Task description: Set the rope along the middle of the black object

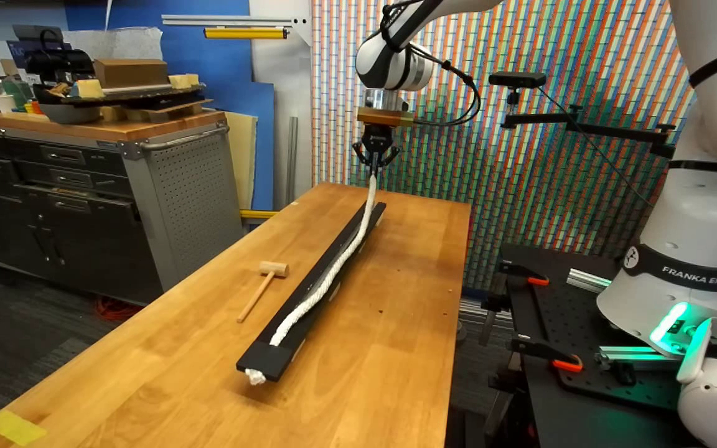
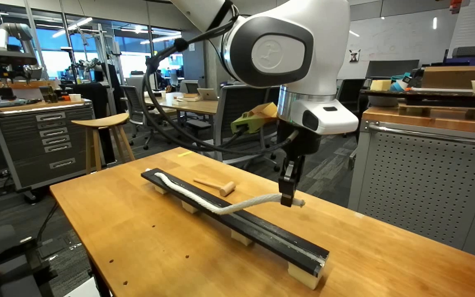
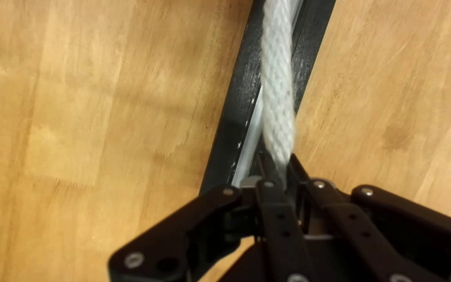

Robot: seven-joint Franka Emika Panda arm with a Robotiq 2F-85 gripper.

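On the table point(image 1: 408, 286), in an exterior view, we see white rope point(image 1: 332, 274) partly along the black bar point(image 1: 269, 354), one fluffy end point(image 1: 255, 376) peeking out. We can't see inside the grey bowl point(image 1: 71, 114). In an exterior view, the gripper point(image 2: 288, 199) squeezes the rope tight, up off the bar; only there its tip point(image 2: 299, 202) pokes past the fingers point(image 2: 287, 193). The wrist view shows rope crossing over the bar's groove point(image 3: 249, 149).
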